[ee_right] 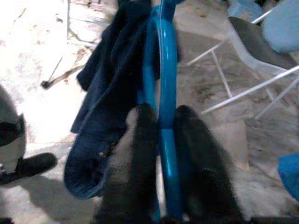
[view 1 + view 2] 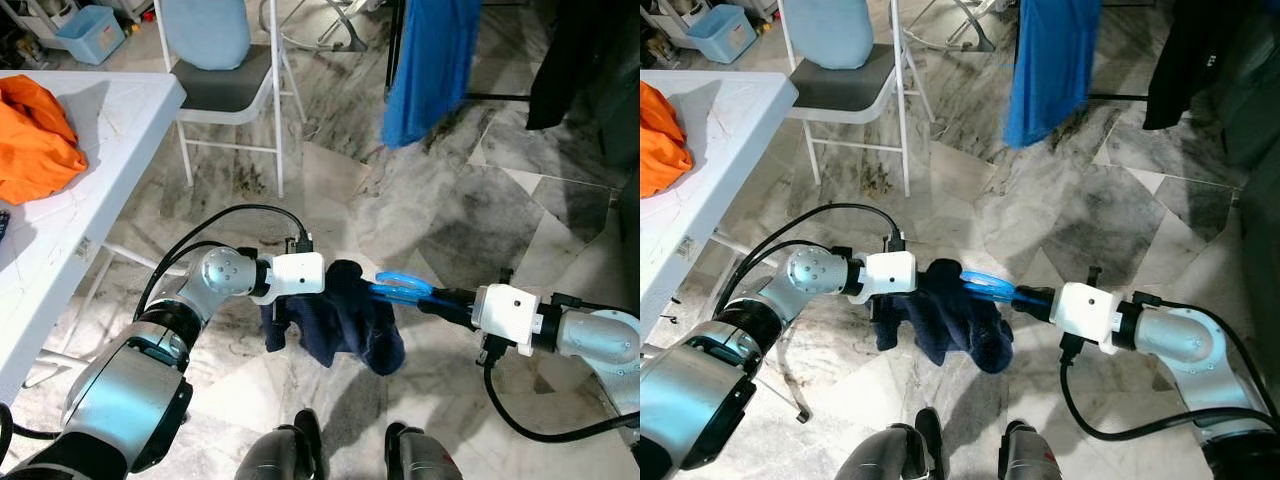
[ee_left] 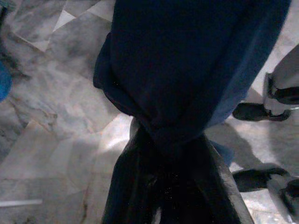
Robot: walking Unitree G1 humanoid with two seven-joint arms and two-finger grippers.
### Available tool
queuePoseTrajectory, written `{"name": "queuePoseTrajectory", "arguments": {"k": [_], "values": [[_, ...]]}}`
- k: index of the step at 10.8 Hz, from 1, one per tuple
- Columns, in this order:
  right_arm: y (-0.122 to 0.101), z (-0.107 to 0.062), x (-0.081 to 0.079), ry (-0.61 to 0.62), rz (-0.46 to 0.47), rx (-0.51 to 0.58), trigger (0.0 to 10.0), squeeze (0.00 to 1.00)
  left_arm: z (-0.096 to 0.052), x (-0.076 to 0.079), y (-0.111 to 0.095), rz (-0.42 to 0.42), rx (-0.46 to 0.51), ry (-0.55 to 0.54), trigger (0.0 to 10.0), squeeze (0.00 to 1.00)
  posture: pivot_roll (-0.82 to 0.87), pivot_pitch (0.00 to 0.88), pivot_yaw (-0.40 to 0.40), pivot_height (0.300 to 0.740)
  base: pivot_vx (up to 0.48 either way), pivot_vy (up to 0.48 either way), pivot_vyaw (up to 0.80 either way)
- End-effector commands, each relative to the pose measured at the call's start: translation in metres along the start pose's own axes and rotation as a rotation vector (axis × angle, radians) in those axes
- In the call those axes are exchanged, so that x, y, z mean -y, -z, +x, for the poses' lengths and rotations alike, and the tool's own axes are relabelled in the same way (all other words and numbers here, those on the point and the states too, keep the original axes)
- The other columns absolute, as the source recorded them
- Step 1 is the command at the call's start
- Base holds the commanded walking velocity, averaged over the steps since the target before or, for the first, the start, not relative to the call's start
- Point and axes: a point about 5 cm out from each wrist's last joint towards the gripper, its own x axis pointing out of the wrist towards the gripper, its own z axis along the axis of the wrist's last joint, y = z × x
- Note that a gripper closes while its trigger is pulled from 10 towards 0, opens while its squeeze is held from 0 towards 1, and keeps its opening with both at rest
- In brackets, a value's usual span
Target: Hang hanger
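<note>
Navy-blue fabric, a dark crumpled garment point(image 2: 340, 325), hangs in mid-air between the robot's two arms, above a grey-veined marble floor point(image 2: 450, 210). The left gripper point(image 2: 335, 285) reaches in from the left, its black fingers buried in the cloth; in the left wrist view they close tightly around a bunched fold of the garment point(image 3: 187, 84). The right gripper point(image 1: 161, 119) comes in from the right, its two black fingers point(image 1: 198, 154) pinched narrowly on a bright blue plastic hanger point(image 1: 163, 70), one finger on each side of its bar. In the head views the hanger point(image 2: 403, 288) sticks out from the right gripper toward the garment, its far end tucked into the dark cloth, so hanger and garment touch. The garment sags below the hanger in loose folds.

Below the arms, the robot's own two dark feet point(image 2: 350, 450) stand on the floor. At the left stands a white folding table point(image 2: 110, 120), with an orange cloth point(image 2: 35, 140) lying along its left edge. Beyond the table's far corner is a white metal-framed chair with a grey seat point(image 2: 225, 90) and a pale blue cushion point(image 2: 205, 30) against its back. Farther back, a bright blue garment point(image 2: 430, 65) hangs from a rack, and a black garment point(image 2: 570, 60) hangs at the upper right. A light blue plastic bin point(image 2: 90, 32) sits on the floor at the upper left.
</note>
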Motion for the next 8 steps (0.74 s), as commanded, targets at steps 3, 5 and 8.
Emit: {"name": "queuePoseTrajectory", "arguments": {"k": [3, 5, 8], "values": [[0.004, 0.0, 0.001, -0.006, 0.043, -0.007, 10.0, 1.0, -0.017, 0.0, 0.02, -0.204, 0.022, -0.123, 0.0, 0.0, -0.09, 0.27, 0.162, 0.74, 0.0, 0.0, 0.0], [0.003, -0.002, 0.009, 0.073, 0.024, -0.01, 10.0, 1.0, -0.035, -0.008, 0.035, -0.235, -0.038, -0.251, 0.0, 0.0, -0.08, 0.273, 0.156, 0.74, 0.0, 0.0, 0.0], [-0.007, -0.008, 0.027, 0.244, 0.007, 0.047, 10.0, 1.0, -0.062, -0.023, 0.048, -0.271, -0.103, -0.434, 0.0, 0.0, -0.08, 0.274, 0.158, 0.74, 0.0, 0.0, 0.0]]}}
